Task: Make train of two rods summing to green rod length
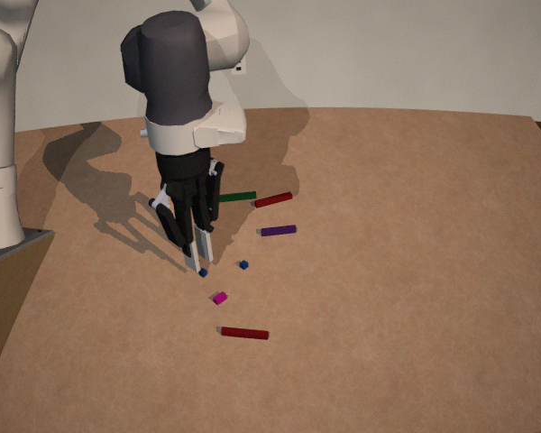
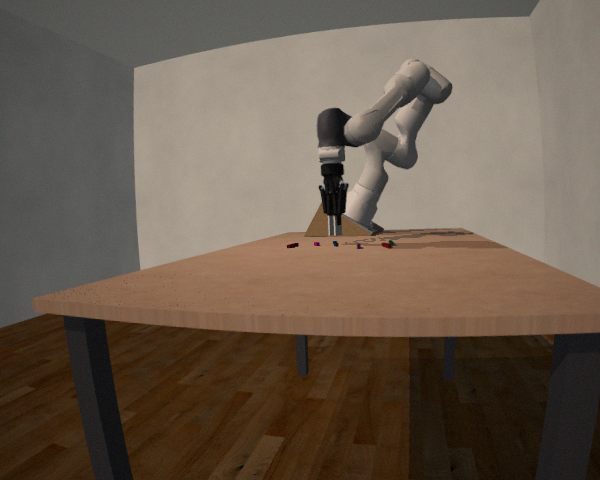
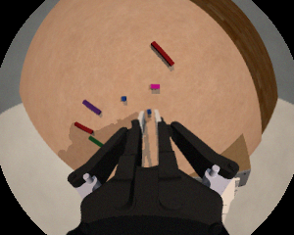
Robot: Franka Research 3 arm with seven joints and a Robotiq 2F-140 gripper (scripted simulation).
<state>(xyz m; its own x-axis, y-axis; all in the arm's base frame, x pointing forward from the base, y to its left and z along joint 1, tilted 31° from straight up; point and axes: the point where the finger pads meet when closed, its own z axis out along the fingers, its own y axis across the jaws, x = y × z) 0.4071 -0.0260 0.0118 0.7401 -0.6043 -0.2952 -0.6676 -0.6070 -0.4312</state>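
Observation:
My gripper (image 1: 203,264) (image 2: 334,234) (image 3: 149,116) is open by a narrow gap, empty, above the table, its tips close to a blue rod (image 1: 203,272) (image 3: 149,112) in the picture. That rod lies below the fingertips. A second blue rod (image 1: 243,264) (image 3: 123,99) lies apart from it. The magenta rod (image 1: 220,298) (image 3: 155,86) lies nearer the top camera. The purple rod (image 1: 279,230) (image 3: 91,107) lies alone. The green rod (image 1: 237,197) (image 3: 96,142) is partly hidden behind the gripper in the top view. No rods are joined.
One red rod (image 1: 273,199) (image 3: 83,127) lies near the green rod's end. Another red rod (image 1: 244,333) (image 3: 163,54) lies beyond the magenta one, towards the top camera. The arm's wooden base (image 1: 10,289) stands at the left in the top view.

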